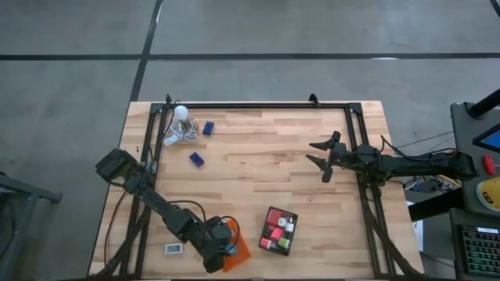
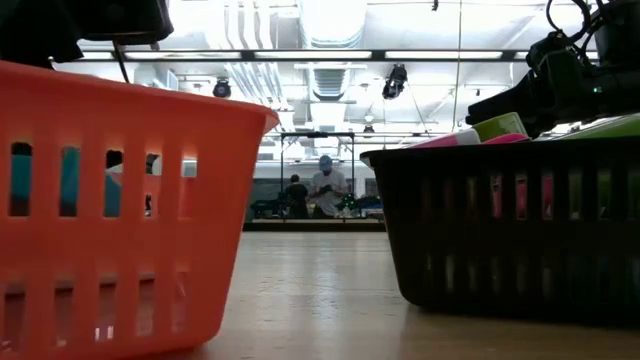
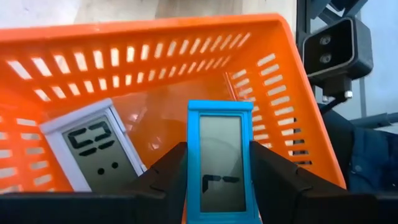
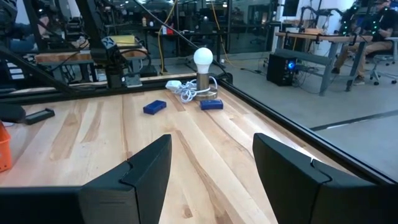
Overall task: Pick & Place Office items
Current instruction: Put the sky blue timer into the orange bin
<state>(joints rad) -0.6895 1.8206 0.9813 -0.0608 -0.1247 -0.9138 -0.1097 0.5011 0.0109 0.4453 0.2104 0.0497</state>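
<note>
The left gripper [image 3: 217,180] hung over the orange tray [image 3: 292,93] at the near edge of the table [image 1: 258,164], left of centre, its two dark fingers [image 3: 165,177] pressed against the sides of a blue-framed display unit [image 3: 219,162], which stood upright between them above the tray's floor. Beside it, inside the same tray, a white-framed display unit [image 3: 93,152] lay tilted against the slotted wall. In the high view the left gripper [image 1: 221,238] sat directly over the orange tray [image 1: 238,256], and another white unit [image 1: 173,249] lay on the boards just to the tray's left, near the near-left corner.

The right gripper [image 4: 211,168] hovered above bare boards toward the right edge, its fingers spread apart with nothing between them; in the high view it [image 1: 324,160] pointed toward the table's middle.

A black tray [image 1: 279,230] stood near the near edge, right of the orange one, filled with pink, green, red and white pieces [image 1: 276,232]. Two dark blue blocks [image 1: 196,159] lay toward the far-left corner, one well out on the boards, the other beside a white bulb on a stand [image 1: 181,114] with a coiled cord. A person [image 2: 324,185] sat far back in the room.
</note>
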